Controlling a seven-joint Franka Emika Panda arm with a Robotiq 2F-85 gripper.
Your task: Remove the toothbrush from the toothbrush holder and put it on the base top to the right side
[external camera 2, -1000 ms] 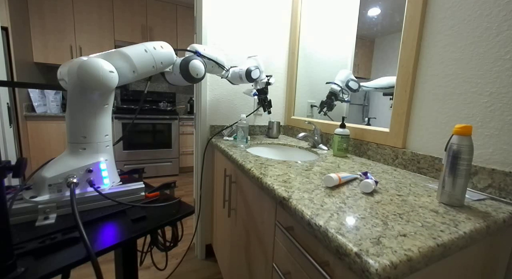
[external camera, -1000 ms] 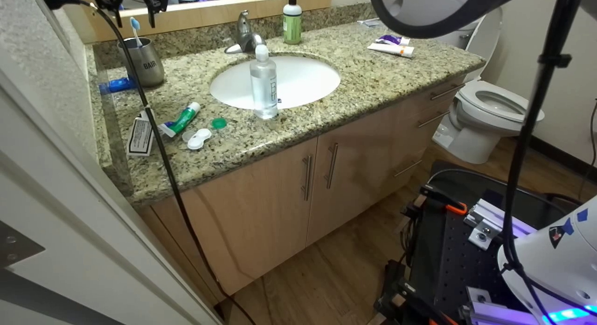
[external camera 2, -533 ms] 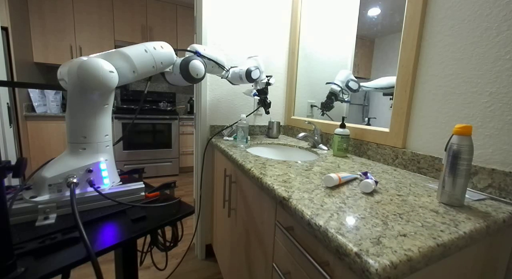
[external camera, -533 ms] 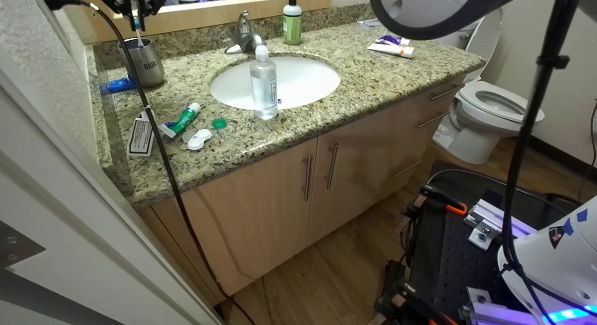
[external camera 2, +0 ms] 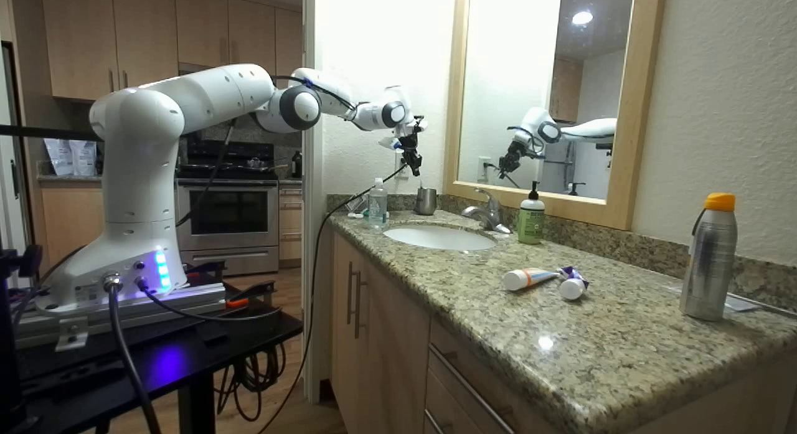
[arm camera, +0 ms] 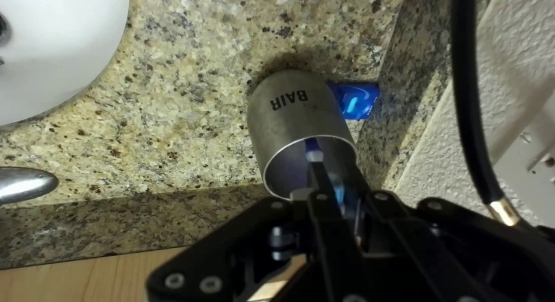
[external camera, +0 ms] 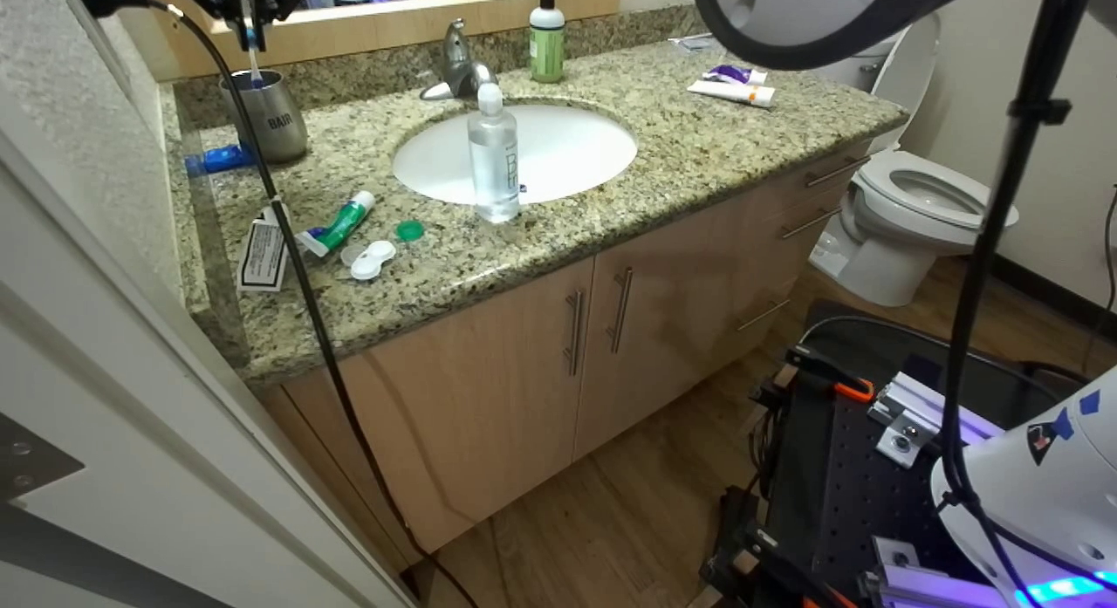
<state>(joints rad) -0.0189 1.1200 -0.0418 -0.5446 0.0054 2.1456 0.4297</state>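
Note:
The toothbrush holder point(external camera: 272, 124) is a grey metal cup marked BAIR, standing upright on the base top point(external camera: 689, 146), the speckled granite counter. Just above its rim my gripper point(external camera: 250, 43) points down, shut on the toothbrush point(external camera: 255, 67) near its light-blue head. In the wrist view the toothbrush head point(arm camera: 340, 193) shows between the dark fingers, and its blue-and-white handle reaches into the cup point(arm camera: 299, 115). The lower end of the handle is hidden inside. In an exterior view the gripper point(external camera 2: 416, 171) hangs over the cup point(external camera 2: 426, 201).
A clear bottle point(external camera: 495, 167) stands before the white sink point(external camera: 576, 150), with the faucet point(external camera: 458, 71) and green soap bottle point(external camera: 547, 45) behind. Tubes point(external camera 2: 529, 278) and a metal bottle point(external camera 2: 708, 266) occupy the counter's far end from the cup. The mirror point(external camera 2: 517, 48) rises behind.
My fingers have come together around the toothbrush. Since half a second ago the gripper has stayed at about the same height, and the blue handle still reaches into the cup.

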